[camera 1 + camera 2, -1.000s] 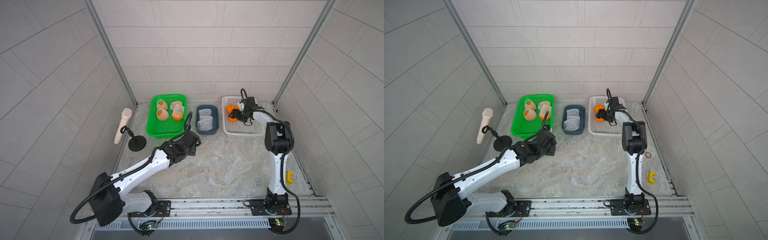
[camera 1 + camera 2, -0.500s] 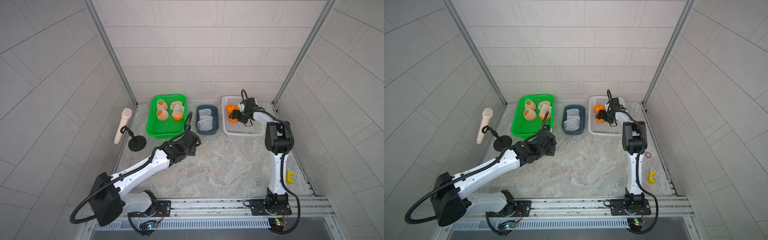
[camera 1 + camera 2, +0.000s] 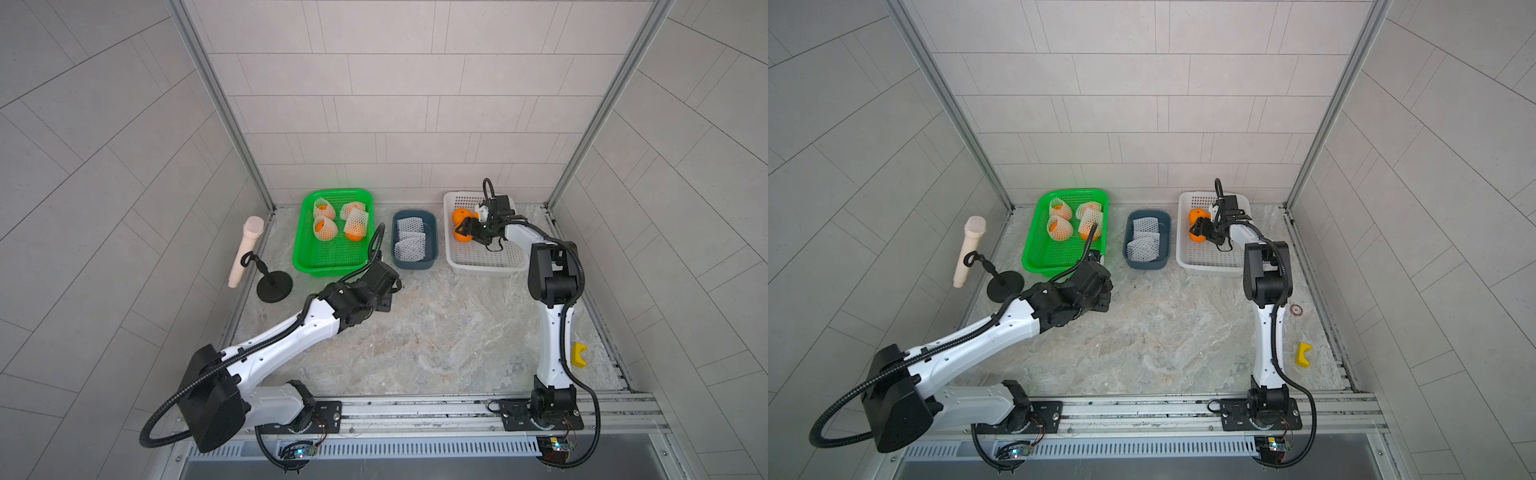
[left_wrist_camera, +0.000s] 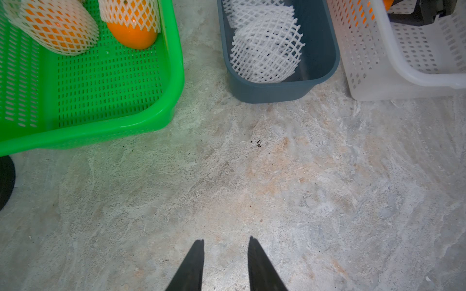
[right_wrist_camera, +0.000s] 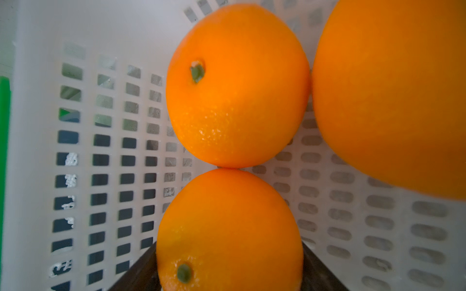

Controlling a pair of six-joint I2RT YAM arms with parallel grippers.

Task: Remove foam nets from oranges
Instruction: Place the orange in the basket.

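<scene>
The right gripper (image 3: 465,230) is down inside the white basket (image 3: 486,262), at its far left corner. Its jaws stand partly apart around an orange (image 5: 227,221). The dark fingers (image 5: 136,272) lie along both sides of the fruit, so it looks gripped. I cannot tell whether it is lifted off the basket floor. Its stem dot faces back toward the wrist.

On its far side it touches a second orange (image 5: 237,88), whose stem dot turns toward the basket wall. A third orange (image 5: 393,95) sits just beside the second, close to the lens. All three are bare.

The left gripper (image 4: 225,243) hovers over the bare table (image 4: 302,189), in front of the gap between the green basket (image 4: 151,118) and the blue bin (image 4: 277,93). Its jaws are a little apart, with nothing between them and nothing touched.

Four netted oranges (image 3: 338,218) cluster at the far end of the green basket. On the front right one, the net (image 4: 129,12) covers only the upper part. That sleeve stands tilted with its open end toward the front of the table, and the fruit bulges out of it. The one beside it is wrapped nearly all over.

The empty nets (image 3: 409,245) lie limp and flat in the blue bin. They overlap in a row that runs front to back along the bin's length.
</scene>
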